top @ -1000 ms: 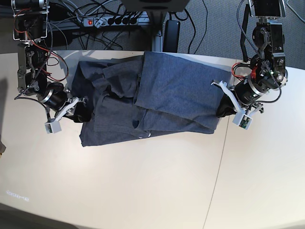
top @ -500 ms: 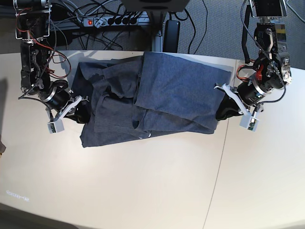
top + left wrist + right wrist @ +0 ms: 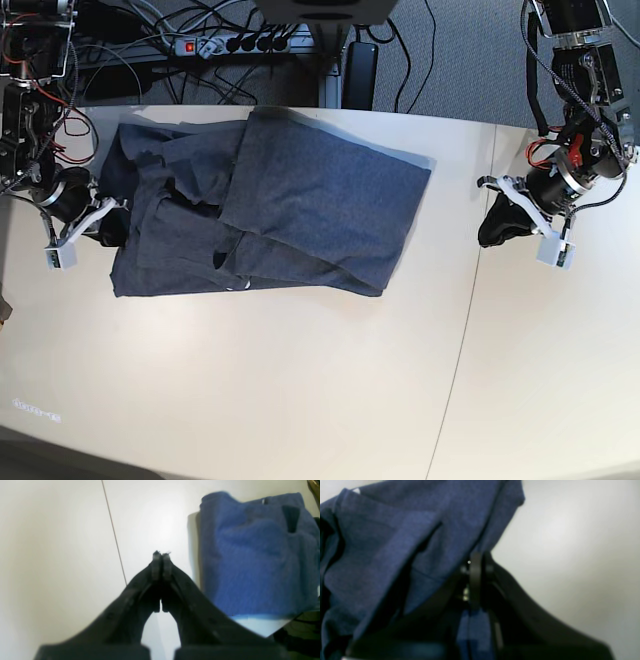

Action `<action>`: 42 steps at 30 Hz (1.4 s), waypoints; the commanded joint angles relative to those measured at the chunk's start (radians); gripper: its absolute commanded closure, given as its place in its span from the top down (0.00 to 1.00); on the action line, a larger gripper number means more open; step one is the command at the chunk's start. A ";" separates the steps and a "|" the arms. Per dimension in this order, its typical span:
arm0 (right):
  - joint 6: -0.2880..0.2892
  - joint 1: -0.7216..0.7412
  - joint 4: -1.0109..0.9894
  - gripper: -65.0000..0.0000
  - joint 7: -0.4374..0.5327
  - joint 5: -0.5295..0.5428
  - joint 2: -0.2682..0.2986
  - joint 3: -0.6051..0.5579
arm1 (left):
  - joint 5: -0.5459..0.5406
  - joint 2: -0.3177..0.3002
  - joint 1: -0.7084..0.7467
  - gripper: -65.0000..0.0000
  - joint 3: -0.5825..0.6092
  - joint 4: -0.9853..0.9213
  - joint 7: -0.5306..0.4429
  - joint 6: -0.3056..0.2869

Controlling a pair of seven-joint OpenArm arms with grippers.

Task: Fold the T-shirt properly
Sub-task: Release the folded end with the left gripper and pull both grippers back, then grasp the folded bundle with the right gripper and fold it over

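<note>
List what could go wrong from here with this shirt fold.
1. Only the right pincer grips the T-shirt; the left pincer is shut on nothing, off the cloth. A one-sided pull may skew the shirt.
2. The shirt lies in loose, overlapping layers, so further pulling could bunch them instead of flattening.
3. Its far edge sits near the table's back edge and might slide off.

One T-shirt [image 3: 270,205], two claws [image 3: 497,222] [image 3: 110,225], one table [image 3: 300,390], one power strip [image 3: 240,42].
</note>
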 commanded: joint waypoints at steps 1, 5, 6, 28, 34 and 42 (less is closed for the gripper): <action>0.036 -0.005 -0.006 0.00 -0.062 -0.020 0.024 0.010 | -0.017 -0.008 -0.005 0.00 -0.003 0.019 -0.019 -0.037; 0.037 -0.006 0.020 0.00 -0.065 0.045 0.039 0.015 | -0.016 -0.008 0.003 0.00 -0.003 0.019 -0.009 -0.038; 0.037 -0.006 0.036 0.00 -0.075 0.056 0.038 0.015 | -0.017 -0.008 0.008 0.00 -0.003 0.019 -0.010 -0.038; 0.038 -0.006 0.573 0.00 -0.164 0.126 -0.165 0.003 | 0.124 -0.008 0.038 0.00 0.207 -0.160 -0.138 -0.039; 0.037 0.001 0.591 0.00 -0.163 0.097 -0.238 -0.117 | 0.130 0.010 0.015 0.00 0.246 -0.175 -0.137 -0.037; 0.037 0.065 0.591 0.00 -0.162 -0.003 -0.386 -0.320 | 0.163 0.059 -0.006 0.00 0.246 -0.175 -0.137 -0.037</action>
